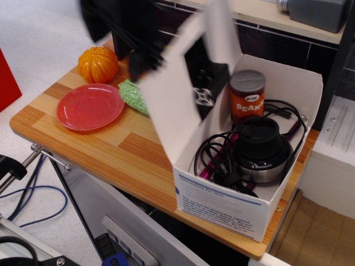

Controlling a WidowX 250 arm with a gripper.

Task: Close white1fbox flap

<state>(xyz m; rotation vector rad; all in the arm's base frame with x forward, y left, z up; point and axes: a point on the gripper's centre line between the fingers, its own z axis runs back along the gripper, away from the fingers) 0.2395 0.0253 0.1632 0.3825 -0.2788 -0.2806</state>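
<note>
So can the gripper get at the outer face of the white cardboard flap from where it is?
Probably yes: the blurred gripper is right behind the raised white cardboard flap, with nothing visible between them.

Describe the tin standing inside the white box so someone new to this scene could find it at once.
Start at the wooden table and find the open white box at its right end. In the box's back corner stands an upright can. Unlike the black round device and tangled cables beside it, it is orange-labelled, reads BEANS, and has a grey lid.

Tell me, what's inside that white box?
Inside the white box: a beans can, a round black device and tangled black cables. The raised flap hides no corner, but whatever lies beneath the cables is covered.
</note>
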